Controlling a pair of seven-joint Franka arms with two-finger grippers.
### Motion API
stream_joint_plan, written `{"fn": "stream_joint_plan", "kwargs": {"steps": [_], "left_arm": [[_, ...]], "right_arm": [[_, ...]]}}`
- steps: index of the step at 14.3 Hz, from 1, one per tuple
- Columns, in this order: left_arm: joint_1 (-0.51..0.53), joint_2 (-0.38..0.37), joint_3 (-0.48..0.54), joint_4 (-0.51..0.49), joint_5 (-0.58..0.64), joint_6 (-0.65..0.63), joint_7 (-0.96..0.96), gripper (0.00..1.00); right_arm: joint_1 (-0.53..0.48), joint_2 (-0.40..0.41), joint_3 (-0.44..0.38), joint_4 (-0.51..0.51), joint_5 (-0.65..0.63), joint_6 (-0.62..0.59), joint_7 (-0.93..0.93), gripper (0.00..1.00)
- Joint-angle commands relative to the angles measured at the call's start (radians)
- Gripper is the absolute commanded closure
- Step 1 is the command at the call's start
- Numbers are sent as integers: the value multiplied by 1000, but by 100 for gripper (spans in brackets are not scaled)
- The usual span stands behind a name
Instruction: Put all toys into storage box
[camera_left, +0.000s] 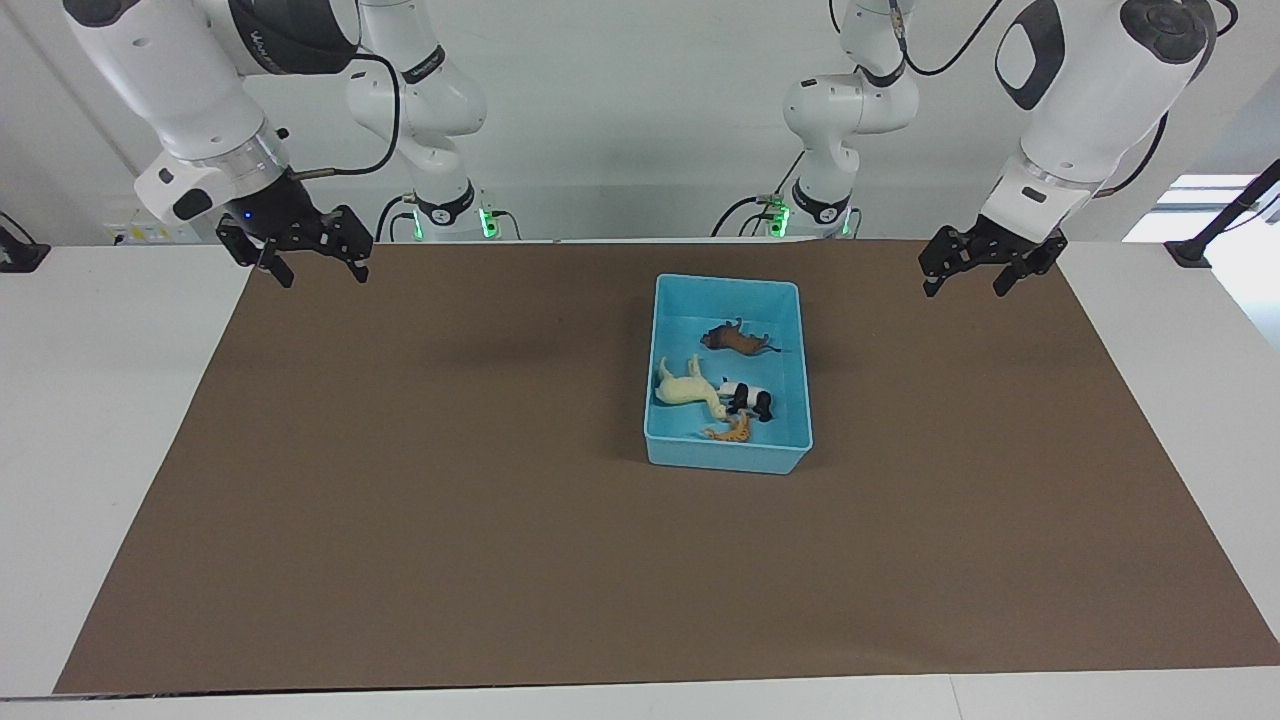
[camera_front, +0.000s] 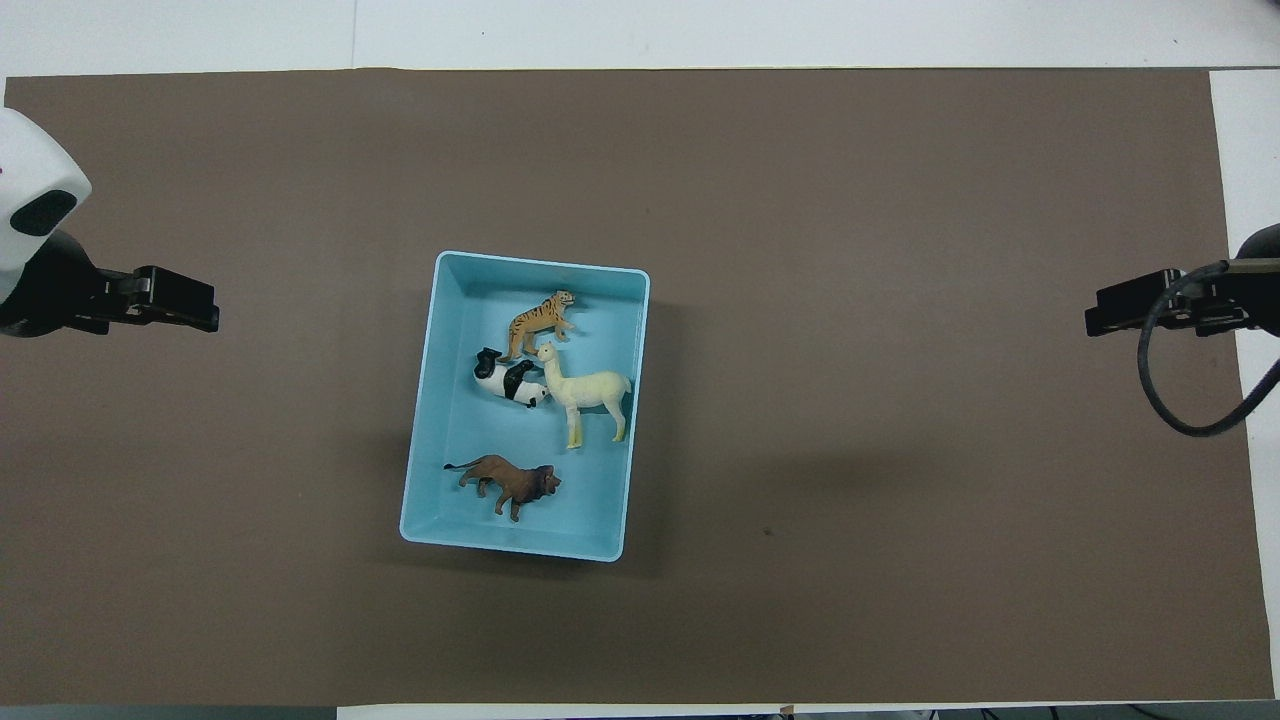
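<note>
The light blue storage box (camera_left: 725, 462) stands on the brown mat, toward the left arm's end of the table; it also shows in the overhead view (camera_front: 421, 440). All four toys lie in it: the cream long-necked one (camera_left: 688, 388) (camera_front: 590, 392), the black-and-white panda (camera_left: 748, 398) (camera_front: 508, 381), the tan-orange one (camera_left: 733, 431) (camera_front: 535, 322) and the dark brown one (camera_left: 740, 342) (camera_front: 510, 483). My left gripper (camera_left: 965, 290) (camera_front: 200, 308) is open and empty, raised over the mat's end. My right gripper (camera_left: 325, 280) (camera_front: 1100, 318) is open and empty, raised over the other end.
The brown mat (camera_left: 400, 500) covers most of the white table (camera_left: 100, 450). Nothing else lies on it. The left arm waits and the right arm moves slowly, both well apart from the box.
</note>
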Motion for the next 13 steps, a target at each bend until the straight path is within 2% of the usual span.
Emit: {"fn": "stream_joint_plan", "kwargs": {"steps": [1, 4, 13], "left_arm": [[-2, 6, 3, 16, 11, -13, 16, 0], [-2, 6, 2, 16, 9, -17, 16, 0], [-4, 9, 5, 16, 9, -16, 15, 0]], "right_arm": [[-10, 22, 6, 25, -21, -10, -6, 0], [-8, 22, 6, 25, -67, -10, -9, 0], [-7, 17, 6, 16, -90, -16, -40, 0]]}}
